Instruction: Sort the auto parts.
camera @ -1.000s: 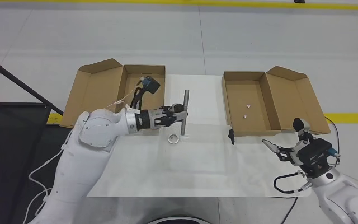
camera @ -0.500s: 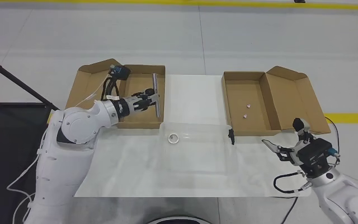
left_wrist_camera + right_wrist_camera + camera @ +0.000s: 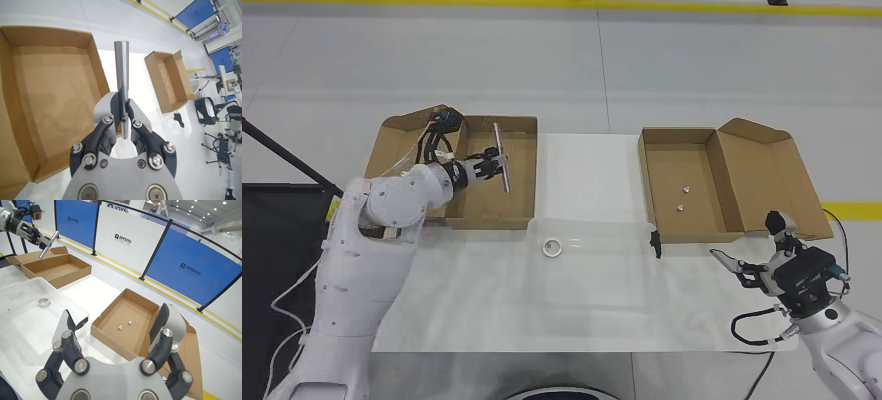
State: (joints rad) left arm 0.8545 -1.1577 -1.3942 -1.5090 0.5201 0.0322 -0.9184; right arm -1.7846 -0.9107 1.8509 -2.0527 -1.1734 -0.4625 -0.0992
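Observation:
My left gripper [image 3: 123,103] is shut on a silver metal rod [image 3: 122,66] and holds it above the open left cardboard box [image 3: 47,85]. From the top view the rod [image 3: 503,170] hangs tilted over that box's [image 3: 477,205] inside. The right wrist view catches the rod [image 3: 48,247] far off in the left gripper [image 3: 42,242]. My right gripper [image 3: 116,315] stands open and holds nothing, beyond the front right corner of the right box [image 3: 682,225]. Two small screws [image 3: 130,322] lie in that box.
A clear plastic tray [image 3: 592,223] sits mid-table between the boxes, with a metal ring [image 3: 553,247] inside. A small black part [image 3: 655,241] rests at the tray's right end. Both boxes have their flaps folded outward.
My left arm has carried the rod from above the middle of the table leftward and back to above the left box. The right arm has kept still.

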